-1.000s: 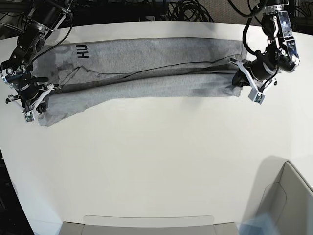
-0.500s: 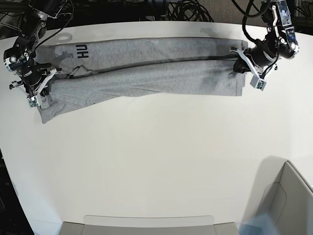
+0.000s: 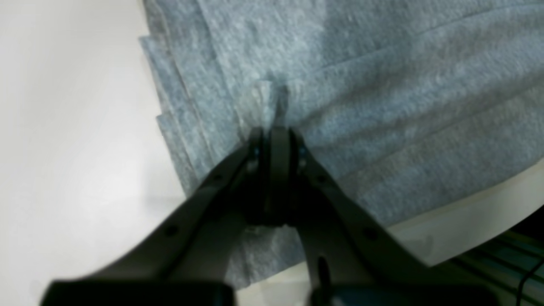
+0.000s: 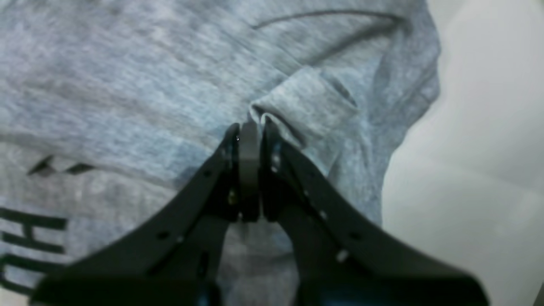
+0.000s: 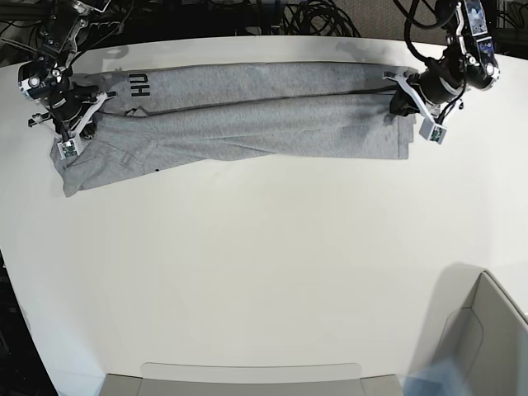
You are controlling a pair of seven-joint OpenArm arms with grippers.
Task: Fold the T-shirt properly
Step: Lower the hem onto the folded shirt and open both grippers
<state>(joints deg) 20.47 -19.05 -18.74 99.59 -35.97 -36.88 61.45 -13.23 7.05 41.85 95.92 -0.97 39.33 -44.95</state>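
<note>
On the T-shirt [image 5: 247, 132], 2 closed grippers [image 5: 403, 106] [image 5: 87, 130] pinch grey fabric.

open white tabletop [image 5: 247, 272] from the T-shirt [image 5: 272, 132] down to six o'clock, grey bin [image 5: 478, 330] blocking four o'clock, dark cables [image 5: 322, 16] at twelve

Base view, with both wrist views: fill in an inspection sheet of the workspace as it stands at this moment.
Surface: white table, no marks made out.
T-shirt: grey, partly folded into a long strip across the far side; dark lettering shows near the right arm.
Clutter: nothing seen on the tabletop.
Left pincer: closed on the T-shirt near one end.
Right pincer: closed on a pinched fold near the other end, where the cloth is rumpled.
Cables: dark bundle beyond the far edge; others run along the arms.
Surroundings: grey bin-like object at the near corner.
</note>
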